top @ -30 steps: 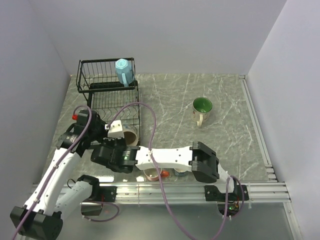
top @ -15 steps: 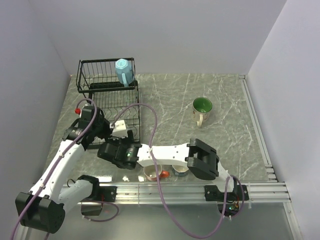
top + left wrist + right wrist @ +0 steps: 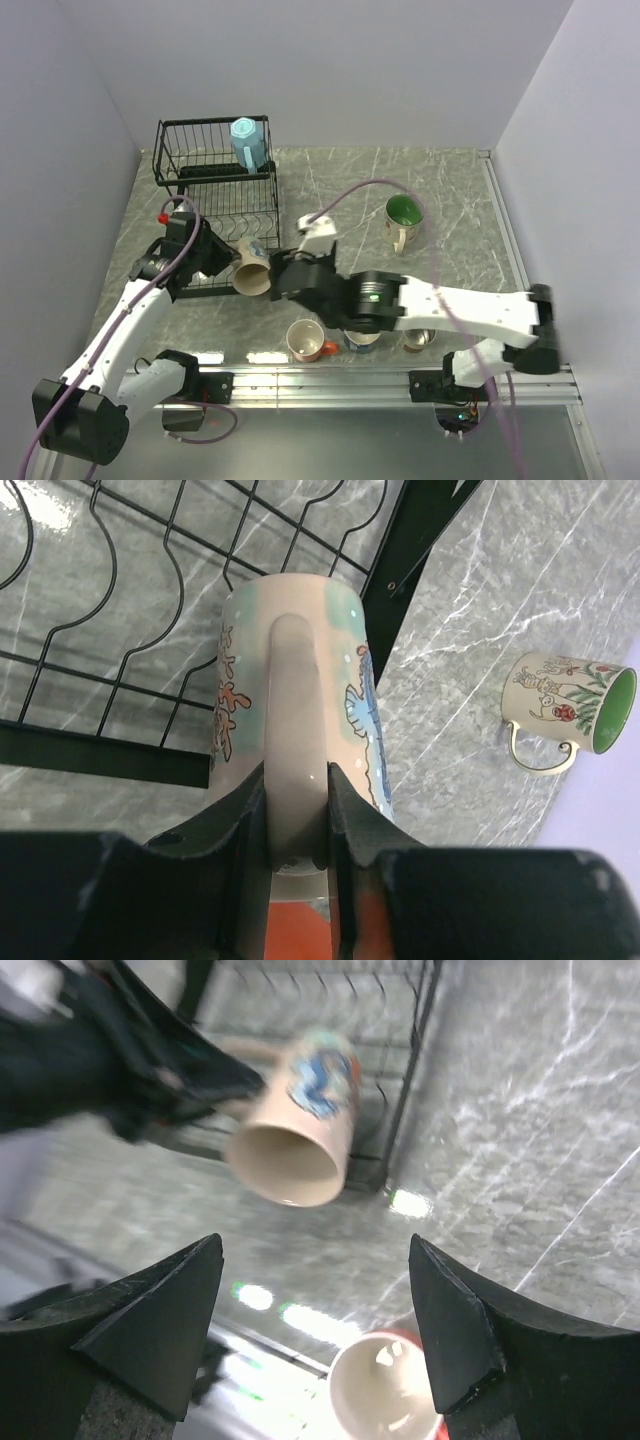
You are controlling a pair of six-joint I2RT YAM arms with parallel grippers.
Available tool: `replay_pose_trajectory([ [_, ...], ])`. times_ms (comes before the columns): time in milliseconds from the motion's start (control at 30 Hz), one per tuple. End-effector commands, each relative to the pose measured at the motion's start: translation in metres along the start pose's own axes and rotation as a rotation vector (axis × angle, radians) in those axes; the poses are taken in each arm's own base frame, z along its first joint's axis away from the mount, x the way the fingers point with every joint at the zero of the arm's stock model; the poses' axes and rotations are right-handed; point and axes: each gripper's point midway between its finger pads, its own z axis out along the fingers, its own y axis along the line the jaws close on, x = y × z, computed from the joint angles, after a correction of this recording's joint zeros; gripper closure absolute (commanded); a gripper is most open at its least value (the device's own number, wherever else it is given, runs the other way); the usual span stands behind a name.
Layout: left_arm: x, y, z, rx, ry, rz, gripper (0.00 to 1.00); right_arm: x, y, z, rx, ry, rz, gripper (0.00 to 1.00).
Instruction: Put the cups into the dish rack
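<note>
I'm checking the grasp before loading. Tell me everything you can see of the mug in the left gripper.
The mug is cream, glossy like ceramic, with blue, teal and orange drawings and an empty pale inside. It is held on its side, the left gripper shut on its handle, at the front lower edge of the dish rack. Whether it touches the wires is unclear.

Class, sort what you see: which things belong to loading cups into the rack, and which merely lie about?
Job: rack; blue cup in it; cream mug in left gripper; green mug; red mug; open right gripper.
Lying about: cables and two more cups near the front rail.
</note>
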Motion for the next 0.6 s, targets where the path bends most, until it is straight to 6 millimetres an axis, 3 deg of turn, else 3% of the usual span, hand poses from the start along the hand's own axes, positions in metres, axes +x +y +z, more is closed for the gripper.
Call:
replay_pose_trajectory([
  [0,0.009,0.021,0.008,-0.063,0.025,0.061,1.00,-0.003,-0.019,-0.022,0.000,0.019,-0.003,0.18],
  [233,0.026,0.006,0.016,0.000,0.149,0.077,0.99,-0.015,-0.032,-0.028,0.046,0.020,0.041,0.19],
  [267,0.034,0.004,0.018,0.014,0.197,0.086,0.95,-0.017,-0.034,-0.028,0.054,0.017,0.043,0.19],
  [300,0.036,0.002,0.019,0.022,0.214,0.096,0.86,-0.023,-0.033,-0.031,0.055,0.005,0.053,0.19],
  [367,0.046,0.000,0.019,0.042,0.281,0.114,0.76,-0.026,-0.037,-0.035,0.064,0.004,0.062,0.19],
  [400,0.049,-0.002,0.018,0.056,0.299,0.122,0.62,-0.027,-0.040,-0.036,0.070,-0.003,0.062,0.19],
  [500,0.056,-0.006,0.014,0.086,0.347,0.155,0.35,-0.030,-0.056,-0.045,0.092,-0.014,0.065,0.19],
  [567,0.056,-0.003,0.009,0.085,0.353,0.184,0.27,-0.029,-0.072,-0.051,0.114,-0.021,0.085,0.19],
])
